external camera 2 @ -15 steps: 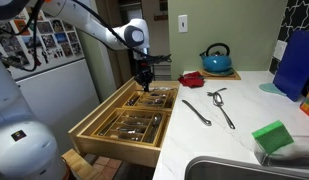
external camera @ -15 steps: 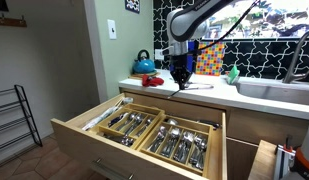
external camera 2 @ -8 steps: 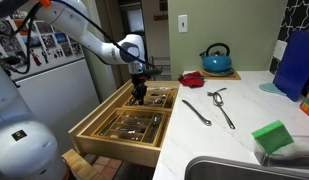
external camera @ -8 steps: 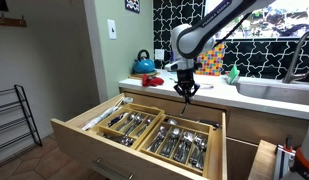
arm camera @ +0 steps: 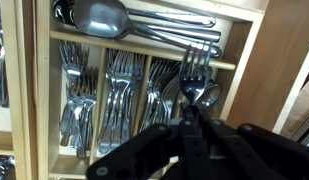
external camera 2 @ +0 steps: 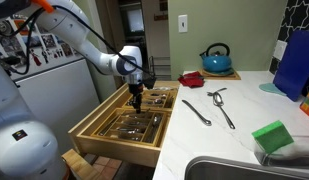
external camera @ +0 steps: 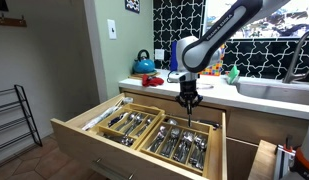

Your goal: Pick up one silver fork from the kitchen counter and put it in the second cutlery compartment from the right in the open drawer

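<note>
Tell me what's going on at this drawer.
The robot arm's end effector holds a silver fork and hangs low over the open drawer, above the cutlery sorted inside. The fork is not yet released, and which compartment it is over is hard to tell. Other silver utensils lie on the kitchen counter.

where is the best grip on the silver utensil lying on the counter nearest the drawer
Likely mid-handle of the utensil, from straight above, jaws across its narrow width: it lies flat on the counter, thin and straight, clear of the other cutlery.
</note>
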Tool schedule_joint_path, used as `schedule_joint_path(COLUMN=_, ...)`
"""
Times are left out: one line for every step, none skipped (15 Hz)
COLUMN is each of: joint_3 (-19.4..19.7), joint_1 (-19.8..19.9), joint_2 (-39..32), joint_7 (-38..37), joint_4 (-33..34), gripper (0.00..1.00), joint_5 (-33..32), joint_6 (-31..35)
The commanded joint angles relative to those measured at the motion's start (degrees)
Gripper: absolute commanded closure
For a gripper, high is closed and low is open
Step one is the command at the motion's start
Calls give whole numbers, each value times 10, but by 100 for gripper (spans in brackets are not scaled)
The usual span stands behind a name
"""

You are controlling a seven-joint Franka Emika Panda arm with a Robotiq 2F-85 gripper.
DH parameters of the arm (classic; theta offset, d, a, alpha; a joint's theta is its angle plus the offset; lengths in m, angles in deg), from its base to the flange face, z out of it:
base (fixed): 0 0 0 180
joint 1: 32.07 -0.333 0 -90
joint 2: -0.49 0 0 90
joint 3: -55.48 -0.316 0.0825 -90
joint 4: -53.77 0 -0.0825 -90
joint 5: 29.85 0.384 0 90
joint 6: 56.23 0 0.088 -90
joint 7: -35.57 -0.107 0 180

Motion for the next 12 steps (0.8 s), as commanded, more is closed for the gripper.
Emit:
schedule_joint_path(joint_3=1, joint_1=-1, joint_2=0, joint_7=2, joint_4=1, gripper=92, joint_5=0, joint_6=-1)
schedule_joint_path(joint_3=1, joint_1=-1, joint_2=0, joint_7=3, joint_4=1, gripper=97, joint_5=0, joint_6=-1)
schedule_joint_path(joint_3=0, joint_1=-2, joint_2=-14, joint_7=-7, joint_4=10, gripper=97, joint_5=7, joint_6=-1)
schedule_joint_path(joint_3=-1, joint_1=-5, joint_2=-25, joint_7=-6, joint_4=15, gripper=97, joint_5=15, joint_6=0)
schedule_joint_path(joint_3=-3, joint_1=-6, joint_2=-42, joint_7=-13, joint_4=20, gripper=97, joint_5=24, joint_6=1)
schedule_joint_path(joint_3=-4, joint_1=-8, joint_2=-55, joint_7=-11, joint_4=24, gripper=97, joint_5=39, joint_6=-2)
schedule_joint_path(joint_3=-7, joint_1=-8, joint_2=-67, joint_7=-12, joint_4=25, gripper=97, joint_5=45, joint_6=2)
schedule_joint_path(joint_3=-10, joint_1=-8, joint_2=-82, joint_7=-15, joint_4=29, gripper=97, joint_5=53, joint_6=2)
schedule_joint_path(joint_3=-14, joint_1=-7, joint_2=-96, joint_7=-11, joint_4=35, gripper=97, joint_5=63, joint_6=1)
schedule_joint_path(joint_3=-18, joint_1=-6, joint_2=-109, joint_7=-13, joint_4=40, gripper=97, joint_5=70, joint_6=0)
schedule_joint_path(joint_3=-22, joint_1=-4, joint_2=-122, joint_7=-14, joint_4=46, gripper=97, joint_5=77, joint_6=0)
schedule_joint_path(joint_3=-27, joint_1=-3, joint_2=-132, joint_7=-14, joint_4=51, gripper=97, joint_5=82, joint_6=-2)
